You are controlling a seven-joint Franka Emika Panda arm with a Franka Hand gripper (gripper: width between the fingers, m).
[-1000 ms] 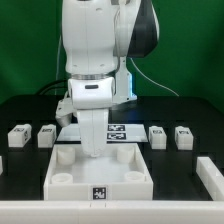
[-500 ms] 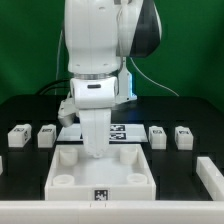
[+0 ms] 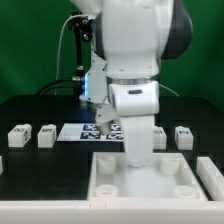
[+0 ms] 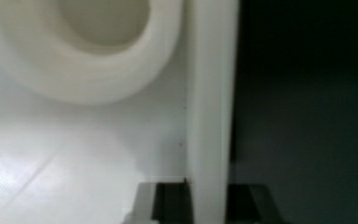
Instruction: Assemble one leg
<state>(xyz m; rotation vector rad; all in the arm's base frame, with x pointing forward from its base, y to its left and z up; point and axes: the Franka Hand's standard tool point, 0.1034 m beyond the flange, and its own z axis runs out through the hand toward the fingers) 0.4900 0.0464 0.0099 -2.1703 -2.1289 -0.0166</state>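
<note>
Between the dark pads point(image 4: 165, 204) of the pincer point(image 4: 204, 204), the wrist view shows a thin white wall, the rim of the large flat white piece point(image 3: 140, 182). The jaws stand narrow and seem clamped on that rim, though blur hides the contact itself. A round corner socket point(image 4: 87, 40) lies close beside the grip. No leg is held. The leg point(image 3: 158, 134) nearest the pincer stands on the black table point(image 3: 30, 165), behind the white piece and just toward the exterior view's right of the arm, which partly hides it. A second leg point(image 3: 183, 135) sits farther right, and two more legs point(image 3: 46, 135) wait well apart to the left, past the marker board point(image 3: 88, 131). Reaching the nearest leg would likely mean letting go, rising, then travelling back and rightward. Its long axis is too small to judge.
</note>
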